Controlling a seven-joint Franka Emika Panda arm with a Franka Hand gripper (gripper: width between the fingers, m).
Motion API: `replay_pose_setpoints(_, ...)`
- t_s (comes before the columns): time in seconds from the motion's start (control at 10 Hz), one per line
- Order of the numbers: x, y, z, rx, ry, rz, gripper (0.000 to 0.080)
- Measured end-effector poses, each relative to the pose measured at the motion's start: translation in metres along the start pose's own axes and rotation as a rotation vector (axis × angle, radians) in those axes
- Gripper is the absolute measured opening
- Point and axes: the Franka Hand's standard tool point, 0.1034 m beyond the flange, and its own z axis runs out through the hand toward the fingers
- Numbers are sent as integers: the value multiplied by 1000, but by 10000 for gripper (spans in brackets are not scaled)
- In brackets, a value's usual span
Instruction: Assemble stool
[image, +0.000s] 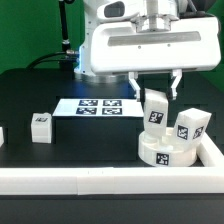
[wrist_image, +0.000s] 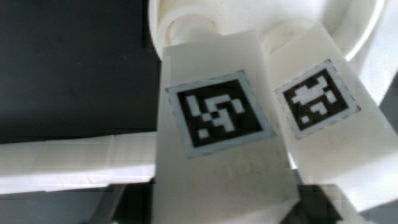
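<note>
At the exterior view's right, in the corner of the border bars (image: 100, 180), the seat (image: 165, 152) lies flat on the black surface (image: 40, 90). One leg (image: 155, 110) and a second leg (image: 190, 126) stand up from it, slightly tilted. The end effector (image: 155, 84) hangs just above the first, gripping it. The third leg (image: 42, 126) sits alone at the exterior view's left, near the marker board (image: 100, 105).

Robotics lab (tagged marker board (image: 97, 105))

White seat (image: 163, 153) w/ 2 tagged legs (image: 155, 108) standing on it; 3rd leg (image: 42, 126) apart.
</note>
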Motion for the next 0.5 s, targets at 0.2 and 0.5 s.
replay_pose_setpoints(0.2, 0, 3, 1, -6, 13, -4, 324)
replay_pose_setpoints(0.5, -2, 13, 1, -25, 69, -6, 324)
